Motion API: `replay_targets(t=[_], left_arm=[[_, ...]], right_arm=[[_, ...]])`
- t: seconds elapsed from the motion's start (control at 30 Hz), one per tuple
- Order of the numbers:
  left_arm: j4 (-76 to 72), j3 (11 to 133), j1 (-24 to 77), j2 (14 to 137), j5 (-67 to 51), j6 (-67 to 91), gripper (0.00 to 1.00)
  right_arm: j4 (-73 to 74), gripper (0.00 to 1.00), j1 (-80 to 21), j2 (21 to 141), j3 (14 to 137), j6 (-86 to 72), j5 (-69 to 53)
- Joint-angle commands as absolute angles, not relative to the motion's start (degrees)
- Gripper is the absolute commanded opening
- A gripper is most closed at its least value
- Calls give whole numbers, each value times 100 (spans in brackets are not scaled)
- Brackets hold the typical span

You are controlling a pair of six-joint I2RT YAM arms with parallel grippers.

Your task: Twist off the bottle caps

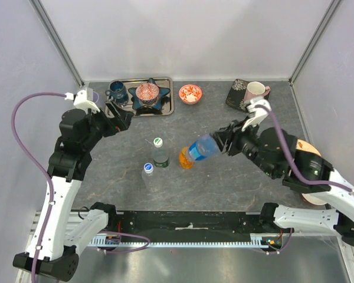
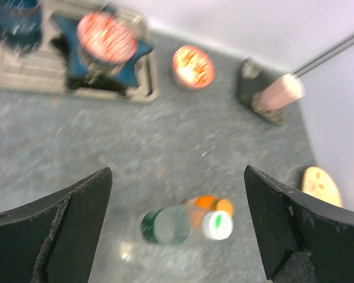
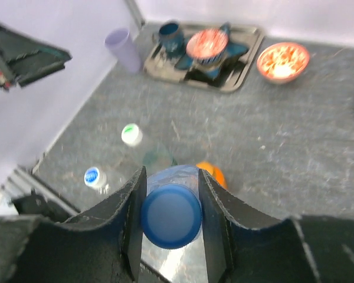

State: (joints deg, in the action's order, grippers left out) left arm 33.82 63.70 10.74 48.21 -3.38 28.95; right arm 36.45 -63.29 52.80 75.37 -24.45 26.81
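While your right gripper point(image 3: 172, 175) pinched the blue bottle point(image 1: 200, 148) between narrowed fingers (tilted, near the orange bottle point(image 1: 184, 160)), your left gripper point(image 2: 177, 175) hung spread wide, holding nothing.

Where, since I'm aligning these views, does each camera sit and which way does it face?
Top external: above and behind the bases, looking down on the table; both arms show.
Left wrist: on the left gripper, looking down at the green-capped bottle; its open fingers show.
Right wrist: on the right gripper, facing the tray; its fingers clamp the blue bottle.
Shared: all show the red bowl.
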Motion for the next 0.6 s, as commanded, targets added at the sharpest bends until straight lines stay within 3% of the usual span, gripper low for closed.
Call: replay_targets(t=[0.0,0.2,0.37,0.57], left_arm=[[1875,6960,1099,4930,-1684,2628,99],[1284,8410,1449,6291,-4550,2795,100],[1116,8745,2178,6679,-5219,2147,100],[1380,8386,2250,6504,-5414,1478,100]], right_arm=[[3902,0,-6328,5693,8382,-2470,3726],[3639,0,-5381,6362,9245,-2724,2323],[2999,0,-3809,6539,9334,-3453,179],[2094,0,-2954,6829,9167,-4420,-2415]])
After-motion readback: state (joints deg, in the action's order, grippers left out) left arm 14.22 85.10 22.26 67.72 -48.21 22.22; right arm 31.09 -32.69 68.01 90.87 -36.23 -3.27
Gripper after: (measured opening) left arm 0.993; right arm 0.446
